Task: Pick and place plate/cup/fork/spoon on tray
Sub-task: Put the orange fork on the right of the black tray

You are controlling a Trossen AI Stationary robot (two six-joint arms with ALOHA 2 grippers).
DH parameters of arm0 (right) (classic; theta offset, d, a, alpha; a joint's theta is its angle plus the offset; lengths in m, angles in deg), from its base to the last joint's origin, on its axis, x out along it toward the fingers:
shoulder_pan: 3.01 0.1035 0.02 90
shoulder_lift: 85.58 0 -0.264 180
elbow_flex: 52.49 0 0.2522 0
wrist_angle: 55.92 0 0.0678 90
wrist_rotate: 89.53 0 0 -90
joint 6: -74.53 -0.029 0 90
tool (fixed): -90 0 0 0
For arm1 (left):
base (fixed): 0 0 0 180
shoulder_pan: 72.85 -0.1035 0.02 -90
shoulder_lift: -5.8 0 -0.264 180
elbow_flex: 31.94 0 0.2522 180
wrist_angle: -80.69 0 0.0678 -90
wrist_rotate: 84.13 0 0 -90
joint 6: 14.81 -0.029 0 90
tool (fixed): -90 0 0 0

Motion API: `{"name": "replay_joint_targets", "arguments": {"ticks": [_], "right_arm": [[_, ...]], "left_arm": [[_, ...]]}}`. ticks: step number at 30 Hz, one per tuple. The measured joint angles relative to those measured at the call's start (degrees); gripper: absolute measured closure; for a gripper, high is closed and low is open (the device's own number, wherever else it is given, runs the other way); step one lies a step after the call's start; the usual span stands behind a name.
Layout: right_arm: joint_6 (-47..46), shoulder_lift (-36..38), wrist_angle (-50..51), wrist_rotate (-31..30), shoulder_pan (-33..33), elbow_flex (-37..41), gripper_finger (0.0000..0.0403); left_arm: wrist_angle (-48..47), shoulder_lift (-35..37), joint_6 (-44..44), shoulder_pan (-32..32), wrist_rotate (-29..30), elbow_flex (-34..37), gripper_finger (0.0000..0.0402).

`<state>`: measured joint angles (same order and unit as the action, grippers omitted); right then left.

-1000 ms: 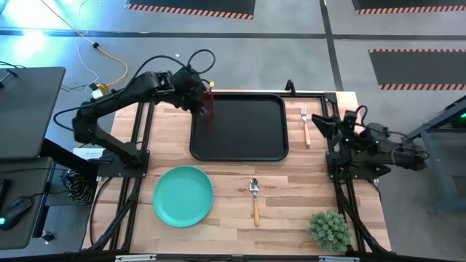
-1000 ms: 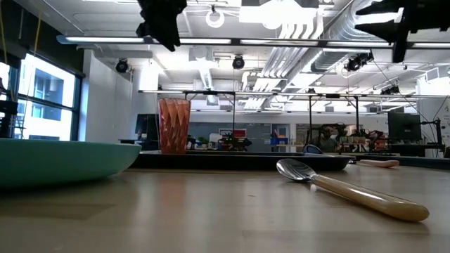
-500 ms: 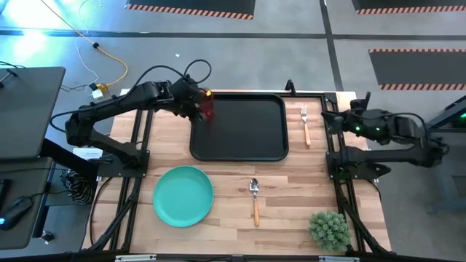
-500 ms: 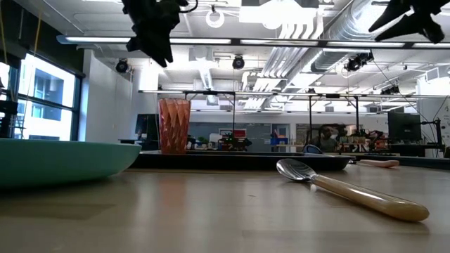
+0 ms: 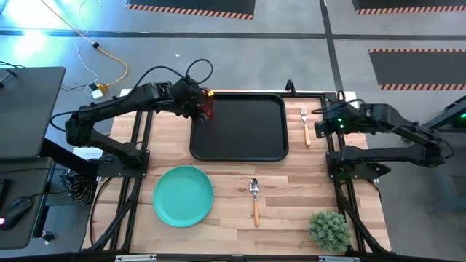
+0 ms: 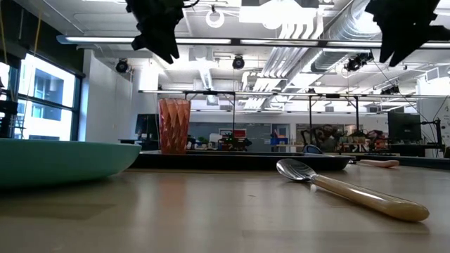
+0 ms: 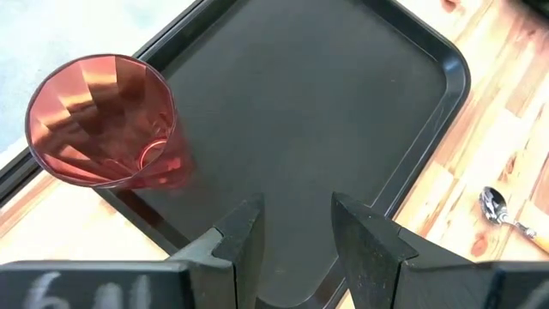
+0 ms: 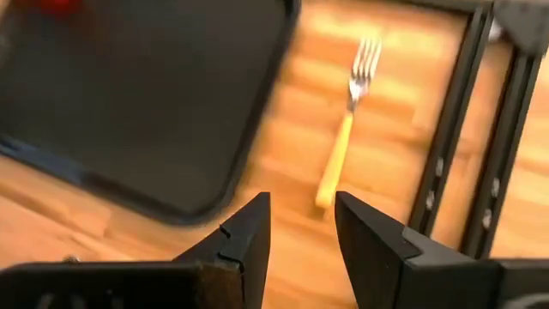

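Your cup now stands upright on the tray, in its far left corner, and nothing holds it; the left gripper has barely moved since a second ago and still hovers right beside it, its fingers parted with only bare tray between them; count that item as placed. The bigger change is on the other side; your right gripper, which a second ago was already over the surface's right part near the fork, has turned and come lower and still hovers near it, fingers apart and empty, the fork lying in line between them in the wrist view. The fork rests on the bare surface just right of the tray, tines pointing away from you; I judge it to be the next pick. The plate and the spoon lie untouched on the near part of the surface, well apart from both grippers; so one of four is done, three remain.
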<state>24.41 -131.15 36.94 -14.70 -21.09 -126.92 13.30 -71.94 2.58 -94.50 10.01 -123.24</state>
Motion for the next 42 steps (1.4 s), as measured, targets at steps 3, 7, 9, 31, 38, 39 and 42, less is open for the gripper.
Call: {"name": "replay_joint_targets", "arguments": {"ticks": [3,7,9,31,38,39,42], "right_arm": [[2.3,-2.3,0.0,3.5,-2.6,1.0,0.0279],[3.3,-4.8,-0.3,6.6,-5.3,2.4,0.0279],[4.0,-5.8,-0.7,7.7,-6.4,3.3,0.0279],[5.6,-17.5,-19.4,9.6,-15.2,16.9,0.0228],[6.1,-21.8,-23.7,9.2,-18.2,19.6,0.0231],[6.5,-22.7,-24.1,9.2,-18.7,19.8,0.0231],[6.7,-24.9,-25.6,9.2,-19.8,20.4,0.0231]], "left_arm": [[0.0,0.0,0.0,0.0,0.0,0.0,0.0275],[0.0,0.0,0.0,0.0,0.0,0.0,0.0275],[0.0,0.0,0.0,0.0,0.0,0.0,0.0275],[0.0,0.0,-0.5,0.0,0.0,-0.1,0.0275],[0.0,0.0,-1.5,0.0,-0.6,-0.1,0.0275],[0.0,0.0,-1.5,0.0,-0.6,-0.1,0.0275],[0.0,0.0,-1.5,0.0,-0.6,-0.1,0.0275]]}}
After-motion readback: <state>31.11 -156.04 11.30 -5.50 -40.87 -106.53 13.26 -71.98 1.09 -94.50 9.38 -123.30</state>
